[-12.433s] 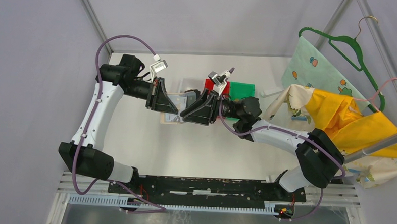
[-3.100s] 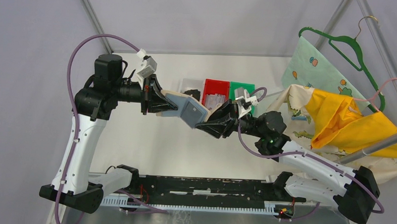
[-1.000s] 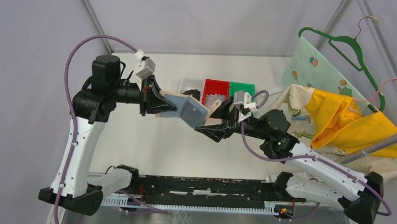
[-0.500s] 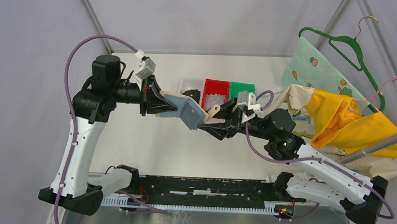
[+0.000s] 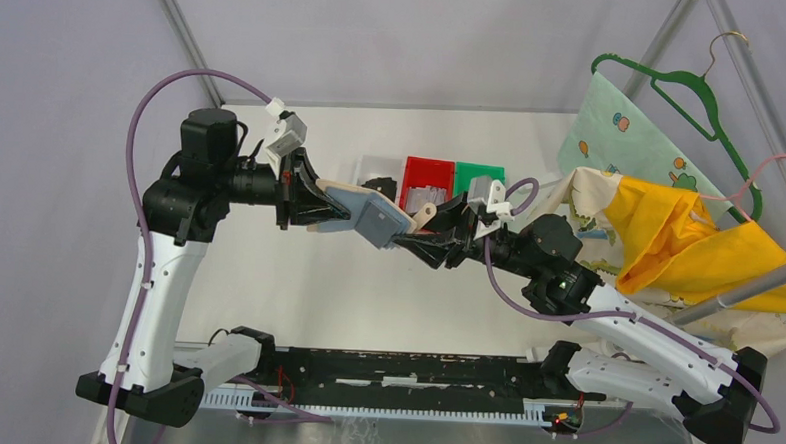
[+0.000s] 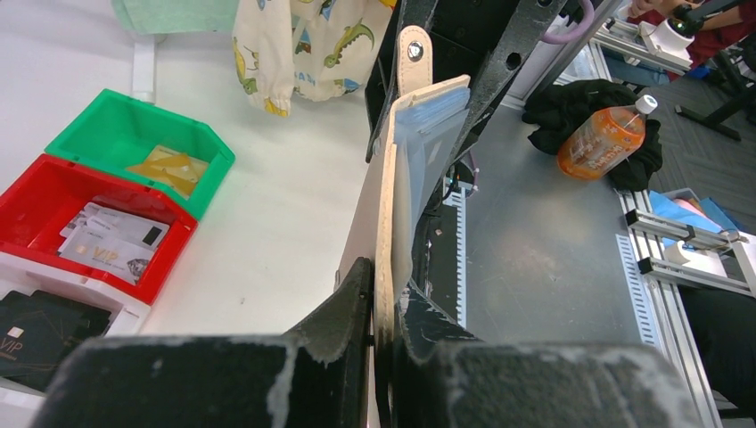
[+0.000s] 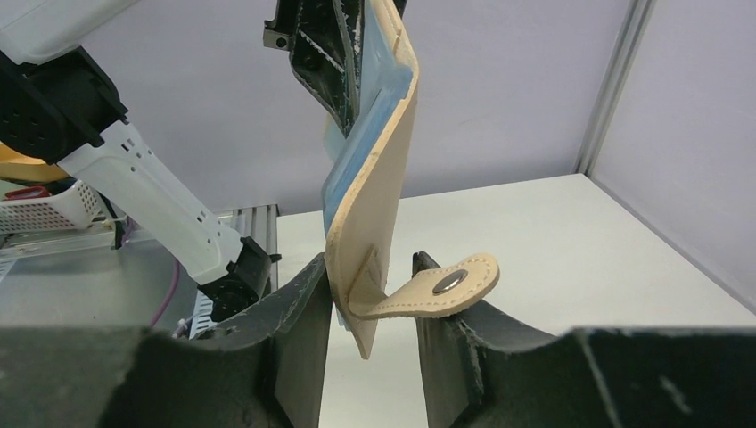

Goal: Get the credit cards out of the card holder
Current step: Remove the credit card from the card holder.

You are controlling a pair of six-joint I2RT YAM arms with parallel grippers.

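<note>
— Which step are they doing at this moment?

— I think they are working on drawing a card out. The left gripper (image 6: 383, 294) is pinching one end of the card holder (image 7: 382, 169) and holding it up in the air, just in front of the red bin (image 5: 429, 163) and a little to its left. The right gripper (image 7: 367, 267) is standing around the other end, the end with the tab (image 7: 441, 285). Its jaws are narrow but not closed. I am seeing a gap between one finger and the leather.

— And where are the credit cards (image 6: 107, 236) lying?

— Some pale ones are lying inside the red bin. Whether another is sitting inside the holder, I cannot tell. I am seeing only a blue-grey inner panel.

— What is the next move asking for?

— In my opinion the right gripper is needing to find the open edge of a pocket, not the tab. Then it should close on the thin card edge alone and pull along the pocket, while the left one is holding firm.

— Are the views telling different things?

— Yes. The top view is showing both arms meeting just beside the red bin. The left wrist view is showing what the bins hold: yellowish cards (image 6: 169, 168) in the green bin (image 6: 102, 120), which is touching the red bin on one side, and dark cards (image 6: 31, 325) on the red bin's other side. The right wrist view is showing the bend of the holder and the gap at the jaws.
</note>
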